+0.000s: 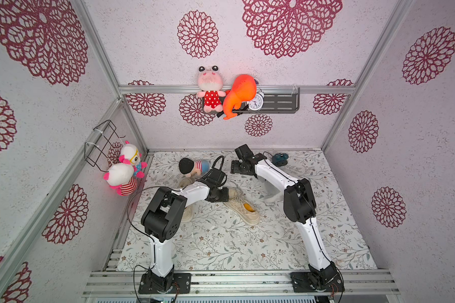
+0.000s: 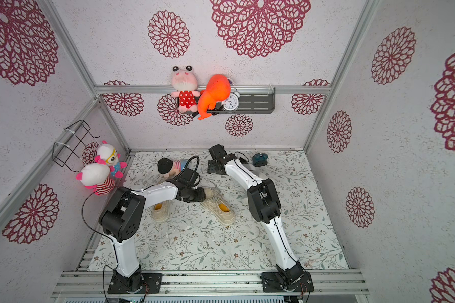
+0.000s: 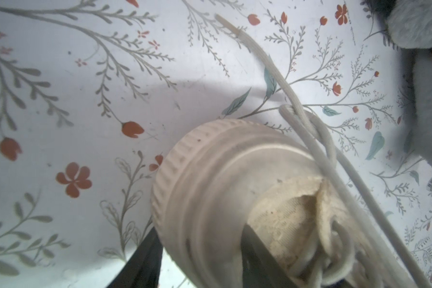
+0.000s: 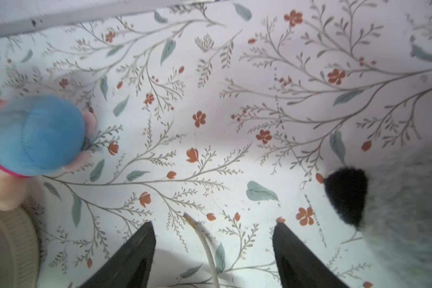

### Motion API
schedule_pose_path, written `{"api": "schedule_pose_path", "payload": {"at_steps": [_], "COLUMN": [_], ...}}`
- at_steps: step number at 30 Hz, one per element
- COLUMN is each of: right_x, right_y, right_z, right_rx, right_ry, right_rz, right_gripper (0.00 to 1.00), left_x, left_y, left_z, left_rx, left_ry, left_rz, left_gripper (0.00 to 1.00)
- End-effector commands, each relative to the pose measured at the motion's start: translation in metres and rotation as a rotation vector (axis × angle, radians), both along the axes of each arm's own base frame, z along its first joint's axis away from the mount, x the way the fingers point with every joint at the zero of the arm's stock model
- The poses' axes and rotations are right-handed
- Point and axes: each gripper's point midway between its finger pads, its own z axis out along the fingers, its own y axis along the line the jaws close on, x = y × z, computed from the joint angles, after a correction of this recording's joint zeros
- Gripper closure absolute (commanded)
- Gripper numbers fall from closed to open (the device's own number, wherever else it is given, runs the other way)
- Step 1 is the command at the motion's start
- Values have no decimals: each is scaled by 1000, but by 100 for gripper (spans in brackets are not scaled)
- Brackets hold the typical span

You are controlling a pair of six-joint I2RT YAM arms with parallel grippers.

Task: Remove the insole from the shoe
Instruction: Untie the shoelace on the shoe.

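A cream lace-up shoe (image 1: 243, 207) lies in the middle of the floral mat, and its orange-yellow insole (image 1: 248, 208) shows in the heel opening in both top views (image 2: 224, 207). My left gripper (image 1: 227, 195) is shut on the shoe's toe. In the left wrist view one dark finger (image 3: 145, 261) stands outside the ribbed rubber toe cap (image 3: 197, 174) and the other lies on the canvas. My right gripper (image 4: 215, 225) is open above the mat at the back. Only a loose lace tip (image 4: 193, 222) lies between its fingers, untouched.
A second cream shoe (image 2: 161, 211) lies partly under my left arm. A doll in blue trousers (image 1: 193, 166) lies at the back left, with a small blue object (image 1: 280, 158) at the back. A grey furry toy (image 1: 271, 196) sits under my right arm. Walls enclose three sides.
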Motion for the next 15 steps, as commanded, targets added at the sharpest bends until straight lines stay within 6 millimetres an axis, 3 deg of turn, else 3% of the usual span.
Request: {"api": "schedule_pose_path", "payload": {"at_steps": [1,4,8,11,15], "right_x": [-17,-63,-115,-133,-143], "right_y": [-10,-8,-20,-22,-9], "right_z": [49,44,22,9,-8], "right_rx": [50,109,92,114,159], "right_ry": [9,156,277,328,383], "right_rz": [-4,9,-1,-1,25], "right_gripper": [28,41,57,60,60], "left_x": [-79,-77,-74,-72,-70], "left_y": [15,13,10,9,7], "left_z": [-51,-49,-48,-46,-44], "left_rx": [128,118,108,106,104], "left_ry": [274,265,261,257,255], "left_rz": [-87,-86,-83,-86,-93], "left_gripper": [49,49,49,49,49]}}
